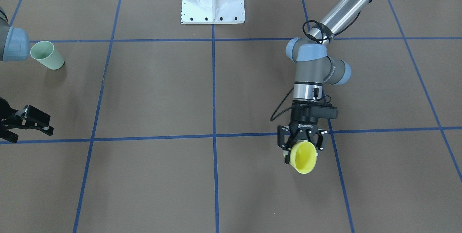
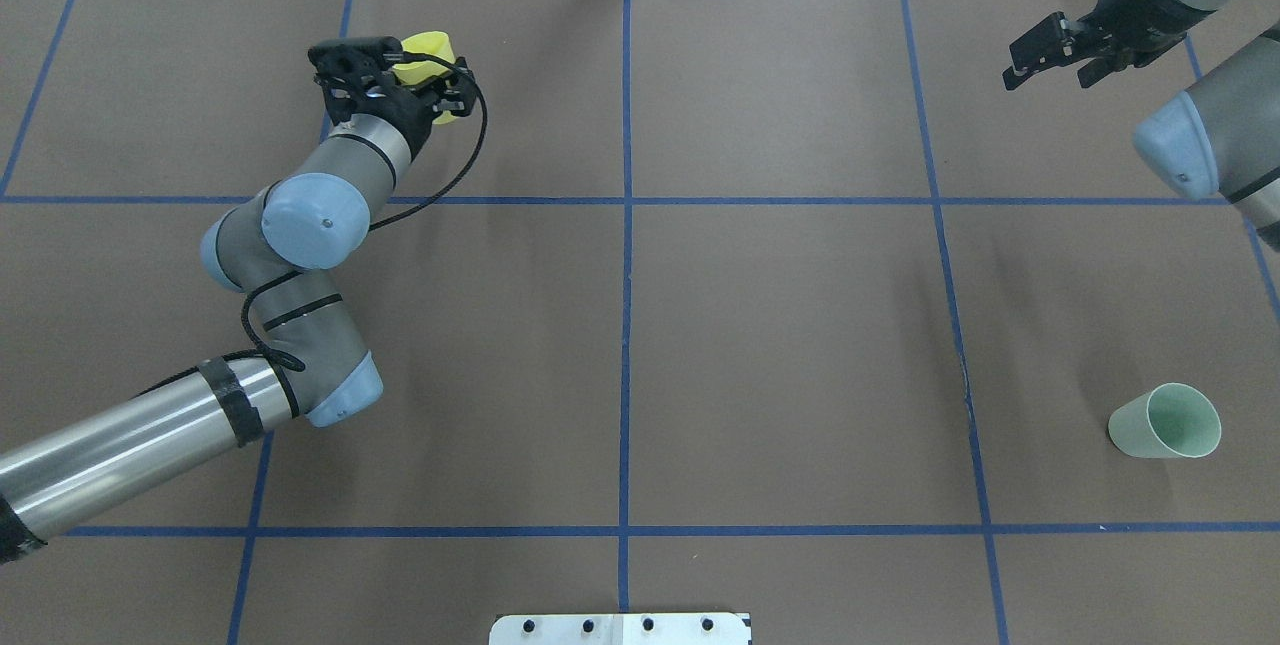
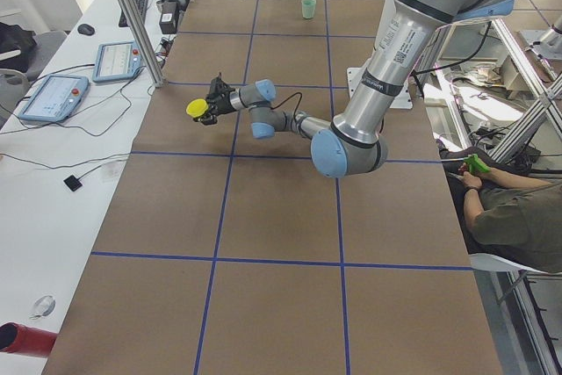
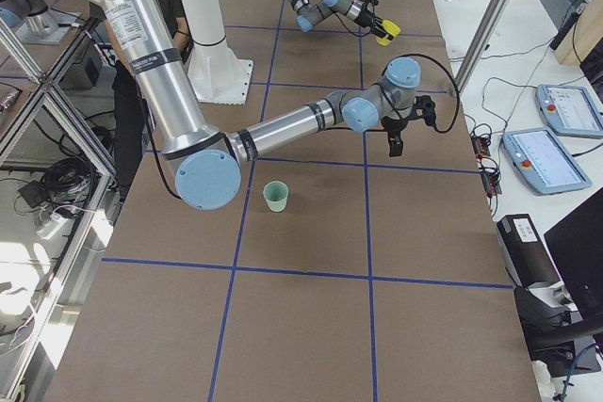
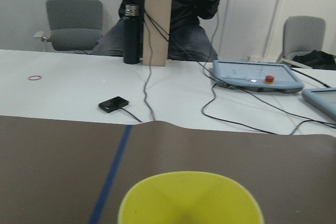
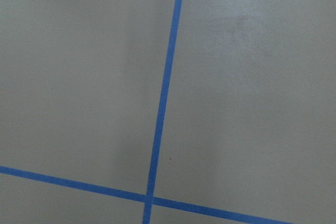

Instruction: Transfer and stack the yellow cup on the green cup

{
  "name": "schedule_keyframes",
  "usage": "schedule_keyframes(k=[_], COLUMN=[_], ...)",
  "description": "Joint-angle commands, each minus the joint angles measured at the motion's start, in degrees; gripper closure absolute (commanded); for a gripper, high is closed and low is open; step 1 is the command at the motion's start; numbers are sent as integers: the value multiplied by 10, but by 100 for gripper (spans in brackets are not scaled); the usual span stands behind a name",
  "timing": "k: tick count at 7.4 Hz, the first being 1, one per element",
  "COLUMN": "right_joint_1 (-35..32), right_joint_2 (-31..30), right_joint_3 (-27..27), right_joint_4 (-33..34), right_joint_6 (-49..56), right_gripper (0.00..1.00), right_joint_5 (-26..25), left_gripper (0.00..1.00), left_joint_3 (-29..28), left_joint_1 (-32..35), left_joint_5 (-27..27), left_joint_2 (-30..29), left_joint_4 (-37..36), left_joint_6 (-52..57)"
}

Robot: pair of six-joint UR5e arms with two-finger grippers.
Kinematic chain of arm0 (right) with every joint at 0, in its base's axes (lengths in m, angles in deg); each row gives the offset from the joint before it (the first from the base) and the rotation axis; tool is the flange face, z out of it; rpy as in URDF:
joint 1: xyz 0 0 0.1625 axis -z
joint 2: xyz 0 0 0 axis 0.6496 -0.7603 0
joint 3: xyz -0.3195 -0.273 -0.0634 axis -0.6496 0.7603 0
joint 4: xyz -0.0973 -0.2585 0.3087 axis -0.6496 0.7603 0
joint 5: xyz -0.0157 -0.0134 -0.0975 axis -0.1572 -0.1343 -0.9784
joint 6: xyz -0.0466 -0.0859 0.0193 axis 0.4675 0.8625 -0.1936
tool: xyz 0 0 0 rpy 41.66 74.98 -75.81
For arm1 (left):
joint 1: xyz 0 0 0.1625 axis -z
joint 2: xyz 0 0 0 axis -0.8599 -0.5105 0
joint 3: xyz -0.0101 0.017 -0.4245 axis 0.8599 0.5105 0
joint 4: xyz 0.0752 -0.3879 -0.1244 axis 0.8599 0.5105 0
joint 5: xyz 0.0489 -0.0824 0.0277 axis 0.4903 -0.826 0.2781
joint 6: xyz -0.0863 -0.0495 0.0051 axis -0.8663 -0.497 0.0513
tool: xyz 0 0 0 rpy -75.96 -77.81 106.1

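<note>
Holding one yellow cup [image 1: 305,158], left gripper [image 1: 303,153], one green cup [image 1: 47,55] well apart

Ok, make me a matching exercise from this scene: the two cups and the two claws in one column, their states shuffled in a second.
Column one:
1. yellow cup
2. green cup
3. left claw
4. right claw

Column two:
A. open, holding nothing
B. standing upright, untouched
C. shut on a cup
D. held sideways in a grip

Pairs: 1-D, 2-B, 3-C, 4-A
</note>
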Motion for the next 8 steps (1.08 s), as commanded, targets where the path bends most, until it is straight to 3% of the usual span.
schedule_keyframes(k=[1,4,6,8], right_joint_1=[26,67,116,164], right_joint_2=[22,38,66,64], right_joint_3=[-5,-36,-40,-44], right_joint_4=[-1,-2,-5,-83], right_joint_6=[-58,-137,-213,-239], right_gripper=[0,0,0,0], right_joint_5=[0,1,-1,1], left_gripper=[43,41,41,42], left_joint_3=[21,17,16,19], left_joint_1=[-56,-128,-149,-154], left_joint_5=[-79,-76,-76,-76], left_joint_2=[-48,-51,-66,-65], left_joint_4=[60,126,129,136], left_joint_6=[85,281,287,290])
